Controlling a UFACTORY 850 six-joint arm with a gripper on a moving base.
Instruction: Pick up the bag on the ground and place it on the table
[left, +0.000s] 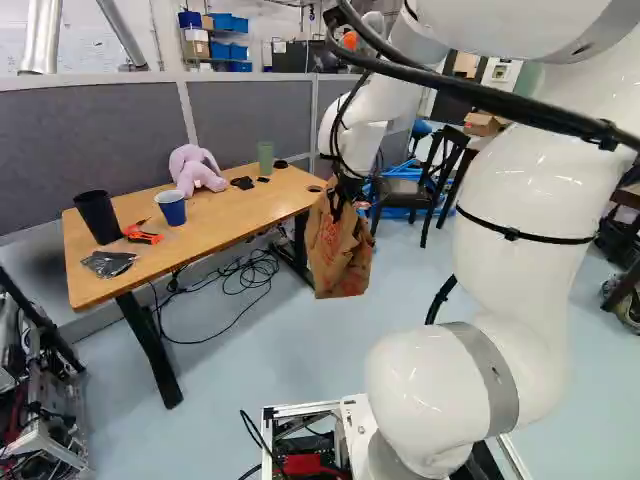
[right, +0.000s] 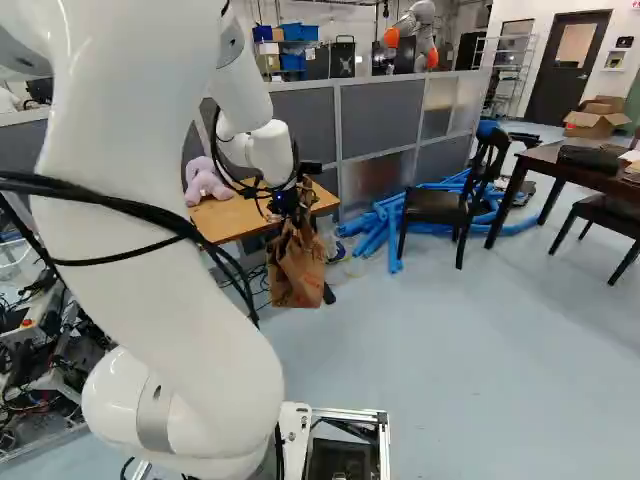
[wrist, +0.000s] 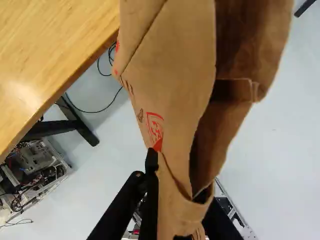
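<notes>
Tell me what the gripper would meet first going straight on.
Likely the floor: the gripper points roughly down, and the bag it holds would touch first. The table looks off to one side, but depth there is unclear.

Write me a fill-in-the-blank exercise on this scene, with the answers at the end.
The end effector holds a bag made of brown ____. The bag hangs beside the table, in the air above the ____. On the table, the tall cup next to the blue cup is coloured ____. The tubes lying around the black chair are coloured ____.

Missing words: paper; floor; black; blue.
</notes>
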